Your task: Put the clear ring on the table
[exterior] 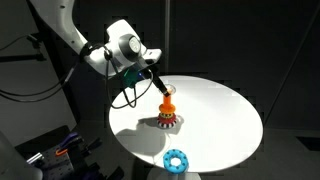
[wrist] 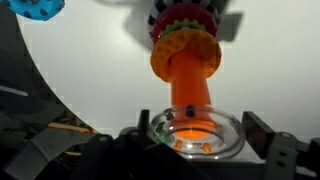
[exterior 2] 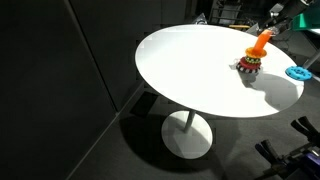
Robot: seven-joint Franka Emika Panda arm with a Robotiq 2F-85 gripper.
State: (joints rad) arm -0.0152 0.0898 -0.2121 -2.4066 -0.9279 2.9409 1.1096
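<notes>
White round table (exterior 2: pixel 190 75) on a single pedestal foot (exterior 2: pixel 187 135), dark room all about it: your work surface.

1. Pincer (wrist: pixel 193 142). You have it over the top of the stacking toy (exterior: pixel 167 118). The wrist view shows its fingers (wrist: pixel 270 150) closed against two opposite sides of the clear ring. In an exterior view it hangs from the white arm (exterior: pixel 120 48), just above the toy.

2. Clear ring (wrist: pixel 193 130). It is held level between the fingers, up off the table top, at the very top of the toy. Its opening sits around the tip of the toy's post, and orange shows through the clear plastic.

3. Orange post (wrist: pixel 190 92). It rises from the middle of the toy. In one exterior view it leans, with its tip toward the pincer.

4. Orange ring (wrist: pixel 185 55). It sits around the post, lower on the toy than the clear ring and apart from it. Under it lie more coloured rings, green and red among them, too small to count.

5. Toy base. It stands on the table top, well inside the rim.

6. Blue ring (exterior: pixel 176 159). It lies flat on the table top, well apart from the toy and near the table's edge.

7. Off-table clutter (exterior: pixel 45 150). Dark gear lies below the table's edge on the arm's side of the toy, too blurred to name.
</notes>
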